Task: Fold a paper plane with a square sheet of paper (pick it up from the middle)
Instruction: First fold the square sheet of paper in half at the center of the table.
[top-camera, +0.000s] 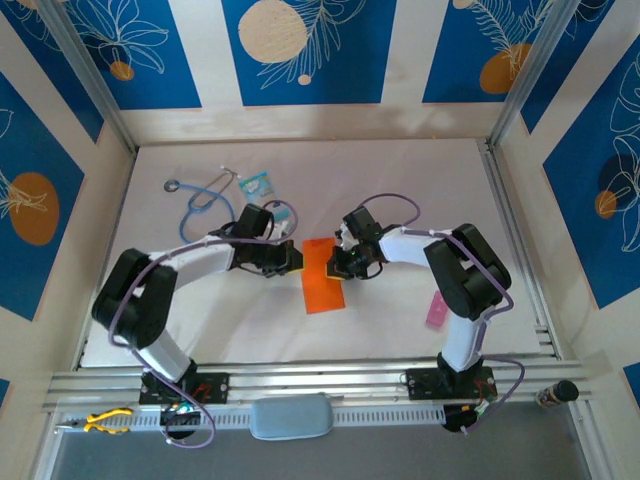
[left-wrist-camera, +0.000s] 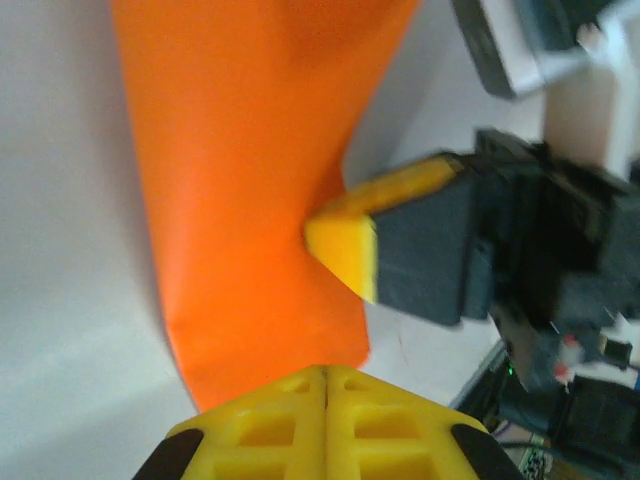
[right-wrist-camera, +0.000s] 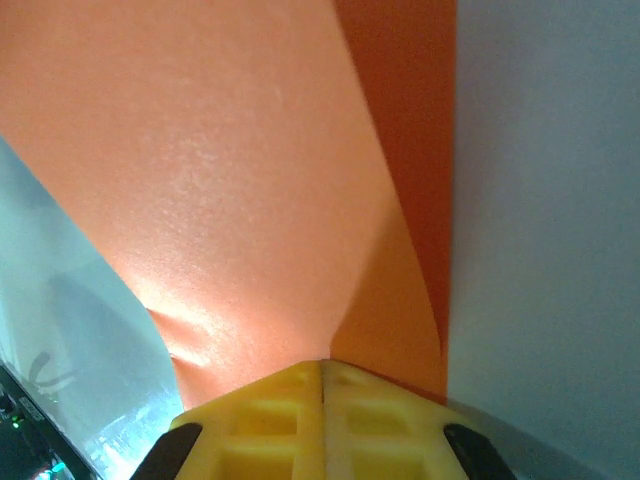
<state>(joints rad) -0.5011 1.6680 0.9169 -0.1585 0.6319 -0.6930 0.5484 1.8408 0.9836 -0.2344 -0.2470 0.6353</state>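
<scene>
The left gripper (top-camera: 294, 258), at ten o'clock on the paper (top-camera: 322, 288), is shut but holds none of it, and the right gripper (top-camera: 341, 263), at two, pinches it tight; uneven pulling could tear it or skew the fold.

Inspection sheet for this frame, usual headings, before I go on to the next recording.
Surface: white table, flat.
Job's things: orange sheet at centre between the grippers, looks folded to a narrow rectangle; not yet a plane.
Clutter: stethoscope and light-blue packet far left; pink strip by the right arm; yellow pliers and pale-blue pad on the near rail.
Grippers: left gripper shut, tips at the sheet's edge; right gripper shut on the opposite edge, which puckers there.
Cables: purple cables loop along both arms, off the sheet.
Surroundings: blue leaf-patterned wall panels.
</scene>
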